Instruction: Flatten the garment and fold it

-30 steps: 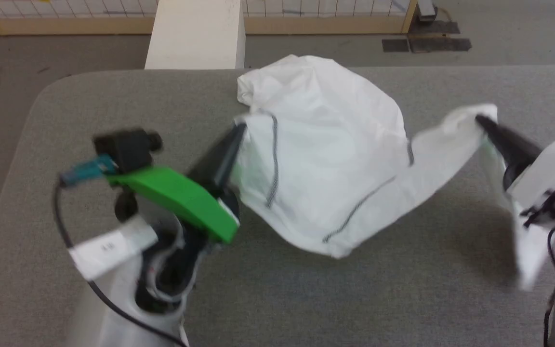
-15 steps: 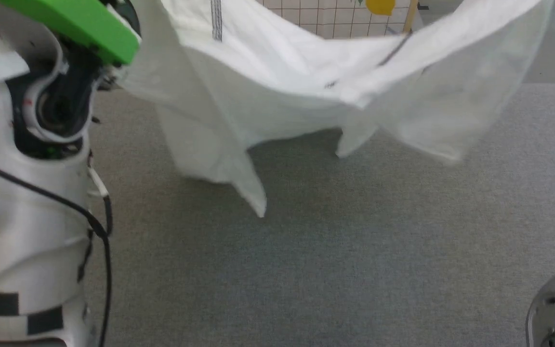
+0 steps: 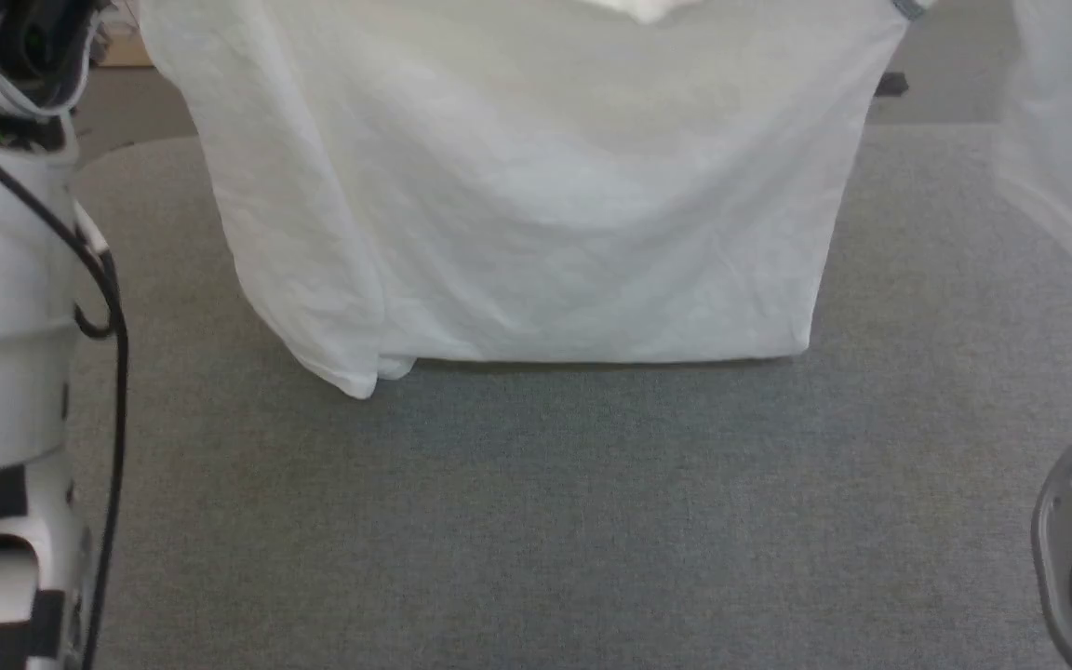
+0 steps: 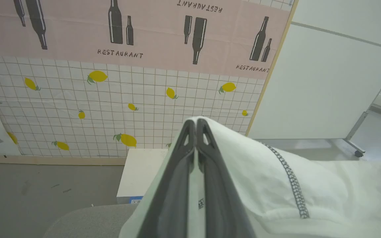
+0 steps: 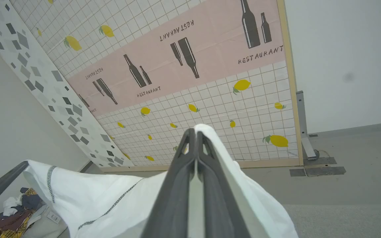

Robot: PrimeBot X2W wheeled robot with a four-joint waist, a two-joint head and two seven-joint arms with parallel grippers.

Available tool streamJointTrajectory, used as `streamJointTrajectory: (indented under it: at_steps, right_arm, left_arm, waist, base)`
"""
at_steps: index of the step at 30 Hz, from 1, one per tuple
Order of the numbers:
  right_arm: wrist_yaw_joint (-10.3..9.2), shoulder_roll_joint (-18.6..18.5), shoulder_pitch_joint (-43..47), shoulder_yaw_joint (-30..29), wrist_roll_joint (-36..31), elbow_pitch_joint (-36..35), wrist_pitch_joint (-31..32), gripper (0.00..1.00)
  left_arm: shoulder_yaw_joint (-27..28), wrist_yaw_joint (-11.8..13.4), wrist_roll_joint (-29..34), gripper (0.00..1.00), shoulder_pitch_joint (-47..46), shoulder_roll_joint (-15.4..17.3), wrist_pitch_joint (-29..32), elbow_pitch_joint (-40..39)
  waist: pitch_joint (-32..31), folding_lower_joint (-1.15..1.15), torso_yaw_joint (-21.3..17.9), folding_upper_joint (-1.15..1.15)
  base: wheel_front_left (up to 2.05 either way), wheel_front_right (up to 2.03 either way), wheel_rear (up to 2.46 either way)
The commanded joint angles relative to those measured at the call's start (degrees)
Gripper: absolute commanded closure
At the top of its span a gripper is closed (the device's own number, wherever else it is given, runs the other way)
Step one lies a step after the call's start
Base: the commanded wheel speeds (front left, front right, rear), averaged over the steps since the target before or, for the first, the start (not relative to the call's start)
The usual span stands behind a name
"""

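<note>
Left hand (image 4: 196,122) and right hand (image 5: 196,131) clamp the garment (image 3: 536,186); head view shows it hanging.

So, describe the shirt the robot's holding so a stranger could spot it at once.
Start at the big grey table; over it hangs the shirt, a wide white curtain of thin cloth pinched at the top by the left fingers and the right fingers. Dark zigzag stitching along its seams sets it apart from the plain white box beyond the table.
</note>
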Motion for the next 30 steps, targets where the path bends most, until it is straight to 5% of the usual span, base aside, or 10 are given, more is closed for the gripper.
streamJointTrajectory:
  at_steps: [1, 10, 19, 30]
  right_arm:
    - [-0.08, 0.01, -2.8, 0.09, -1.36, 0.93, -1.05, 1.0]
    - [-0.08, 0.03, -18.3, -1.24, -8.48, 10.36, -10.53, 1.0]
    - [-0.08, 0.03, -33.91, -2.72, -12.96, 20.31, -24.77, 1.0]
    - [-0.08, 0.04, -35.58, -3.65, -13.63, 26.6, -29.88, 1.0]
  left_arm:
    - [-0.72, 0.09, 1.58, 1.0, -3.03, 1.18, 0.18, 1.3]
    - [-4.33, 0.32, 9.37, 1.0, -18.53, 3.92, -1.51, 8.74]
    - [-7.21, -0.64, 16.35, 1.0, -32.75, 5.5, -10.99, 14.21]
    - [-9.72, -3.36, 17.36, 1.0, -33.43, 4.95, -18.91, 23.0]
  waist:
    - [3.82, 0.0, -0.34, 0.0]
    - [14.86, 0.0, -2.09, 0.0]
    - [23.3, 0.0, -3.5, 0.0]
    - [27.56, 0.0, -2.88, 0.0]
  base:
    - [0.0, 0.0, 0.0]
    - [0.0, 0.0, 0.0]
    - [0.0, 0.0, 0.0]
    - [0.0, 0.0, 0.0]
